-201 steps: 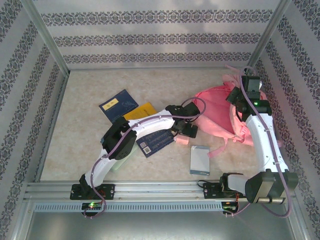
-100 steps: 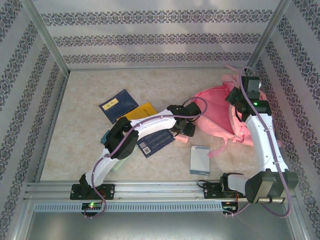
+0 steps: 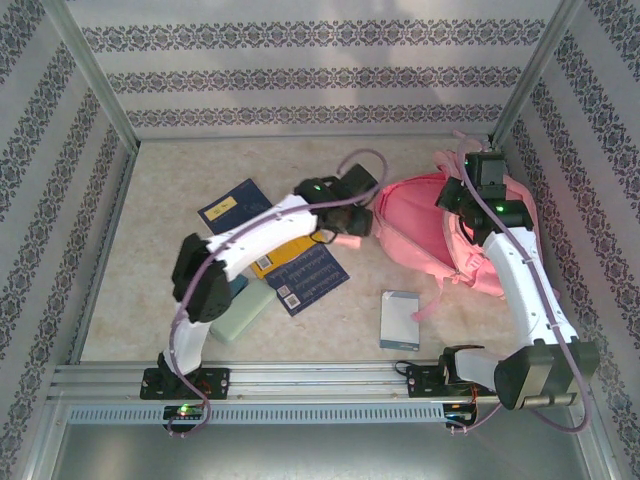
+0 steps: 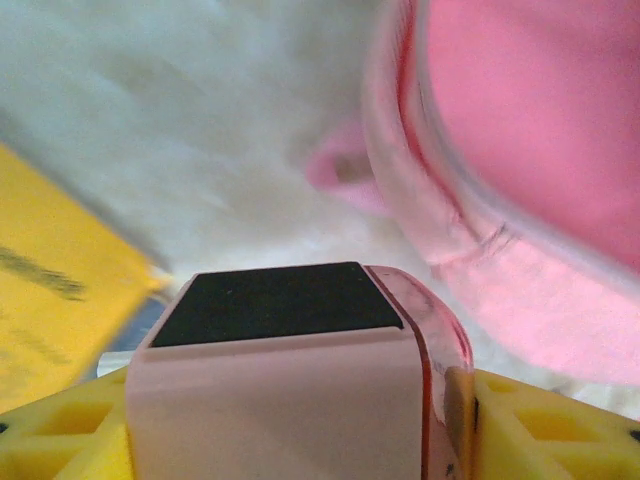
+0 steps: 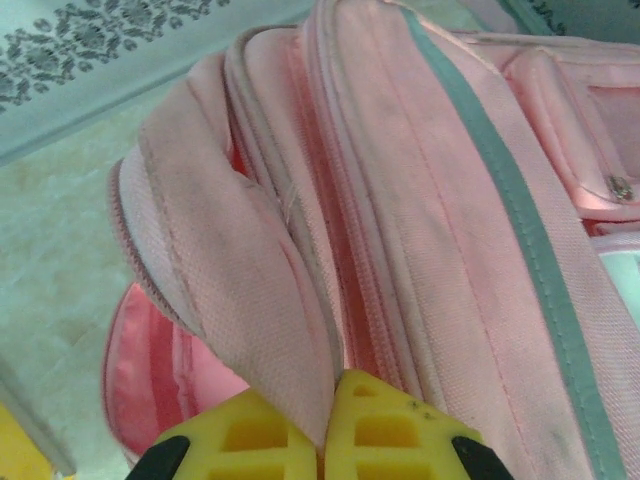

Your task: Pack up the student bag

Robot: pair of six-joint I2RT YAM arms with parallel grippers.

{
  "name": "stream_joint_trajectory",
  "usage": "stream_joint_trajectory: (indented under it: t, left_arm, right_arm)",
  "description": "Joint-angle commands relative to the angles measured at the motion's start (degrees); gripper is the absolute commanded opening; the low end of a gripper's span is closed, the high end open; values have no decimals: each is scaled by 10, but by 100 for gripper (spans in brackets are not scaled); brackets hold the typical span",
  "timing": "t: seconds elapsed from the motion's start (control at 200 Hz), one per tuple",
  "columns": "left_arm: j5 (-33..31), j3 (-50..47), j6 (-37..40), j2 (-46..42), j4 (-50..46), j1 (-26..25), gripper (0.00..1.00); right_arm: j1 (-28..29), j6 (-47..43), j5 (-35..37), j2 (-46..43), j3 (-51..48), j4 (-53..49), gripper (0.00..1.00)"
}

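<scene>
Up from the dark blue notebook (image 3: 310,278), the left gripper (image 3: 357,226) has swung to the mouth of the large pink fabric backpack (image 3: 420,225) at 2 o'clock, clamping a small pink black-topped block (image 4: 275,390). The right gripper (image 5: 325,432) pinches the backpack's flap.

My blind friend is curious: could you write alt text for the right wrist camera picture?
The right gripper, shut, pinches a fabric flap of the pink student bag, holding its mouth open. Pale marbled table lies beyond, at left.
</scene>
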Motion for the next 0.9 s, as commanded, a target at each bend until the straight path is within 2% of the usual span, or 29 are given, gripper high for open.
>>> stream_joint_trajectory:
  t: [0.0,0.215,0.32,0.41,0.485,0.57,0.759,0.894]
  left_arm:
    - [-93,14,-21,-67,-87,19,57]
    - [-151,-18,-43,-138,-147,55,58]
    - [-142,-42,-33,-168,-133,71,58]
    - [-124,-38,-10,-181,-131,83,59]
    - [-105,-43,6,-196,-114,88,59]
    - [-53,-65,11,-208,-85,94,59]
    - [88,-80,-43,-180,-14,99,59]
    - [171,-114,-107,-153,98,110,56]
  right_arm:
    - [19,-29,-58,-21,35,61,0]
    - [69,-42,-260,41,86,89,0]
    - [105,-62,-328,77,121,82,0]
    - [128,-63,-343,90,129,68,0]
    - [140,-42,-356,83,106,94,0]
    - [150,-24,-351,72,87,114,0]
    - [149,65,-261,15,16,170,0]
    - [133,148,-255,-7,-46,270,0]
